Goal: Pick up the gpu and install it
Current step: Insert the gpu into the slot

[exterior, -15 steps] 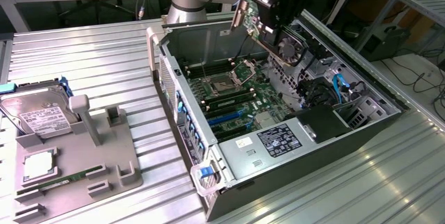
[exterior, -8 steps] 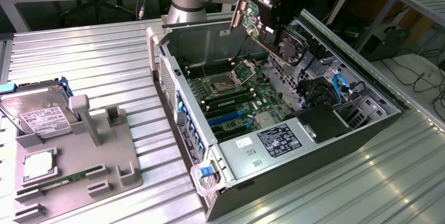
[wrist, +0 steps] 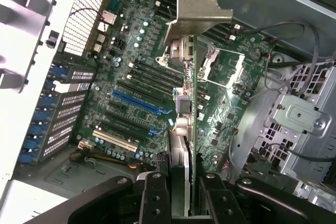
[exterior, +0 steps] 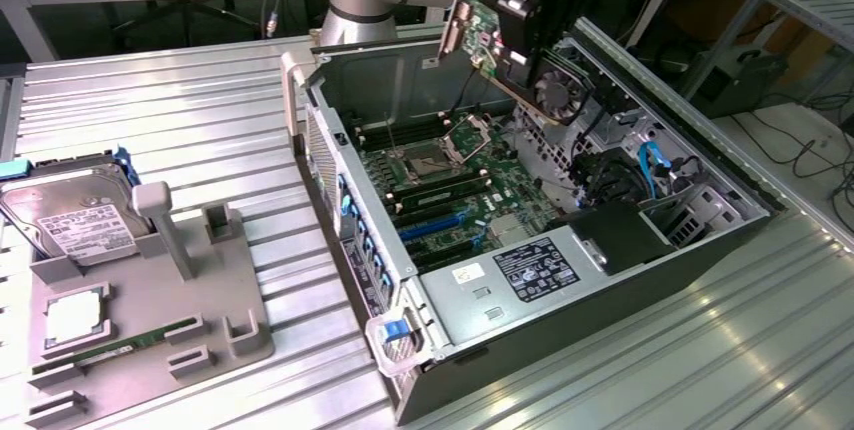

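The gpu [exterior: 483,38] is a green circuit card with a silver end bracket and a black round fan. It hangs tilted above the open computer case [exterior: 400,280], over the far end of the motherboard [exterior: 447,175]. My gripper [exterior: 525,32] is shut on the card from above. In the wrist view the gpu [wrist: 192,103] is seen edge-on between my black fingers [wrist: 155,198], its silver bracket [wrist: 197,11] pointing away from me. Below it lies the motherboard [wrist: 131,77] with a blue slot [wrist: 137,103]. The card is clear of the board.
A grey fixture [exterior: 147,290] at the exterior view's left holds a silver hard drive [exterior: 74,215], a square chip [exterior: 74,315] and a narrow green memory stick [exterior: 134,342]. Case walls, a drive cage [wrist: 299,119] and cables [exterior: 654,165] surround the motherboard.
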Controlling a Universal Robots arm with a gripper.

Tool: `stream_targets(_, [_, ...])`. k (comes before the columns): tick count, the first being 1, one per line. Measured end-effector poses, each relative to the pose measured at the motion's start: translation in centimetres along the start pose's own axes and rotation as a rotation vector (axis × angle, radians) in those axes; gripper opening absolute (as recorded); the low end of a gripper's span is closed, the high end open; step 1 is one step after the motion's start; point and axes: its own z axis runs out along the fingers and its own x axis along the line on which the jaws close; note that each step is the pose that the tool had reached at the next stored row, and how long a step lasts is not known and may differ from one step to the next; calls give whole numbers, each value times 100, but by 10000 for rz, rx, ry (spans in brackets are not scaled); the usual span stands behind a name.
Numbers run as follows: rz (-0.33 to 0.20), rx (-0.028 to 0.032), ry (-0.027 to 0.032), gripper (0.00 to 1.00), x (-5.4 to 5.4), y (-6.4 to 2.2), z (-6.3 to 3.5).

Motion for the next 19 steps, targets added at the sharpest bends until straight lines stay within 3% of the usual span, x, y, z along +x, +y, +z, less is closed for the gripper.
stream_targets(9, [-606, -64, -36, 27, 5, -13, 0])
stream_targets(19, [-1098, -88, -52, 27, 7, -17, 0])
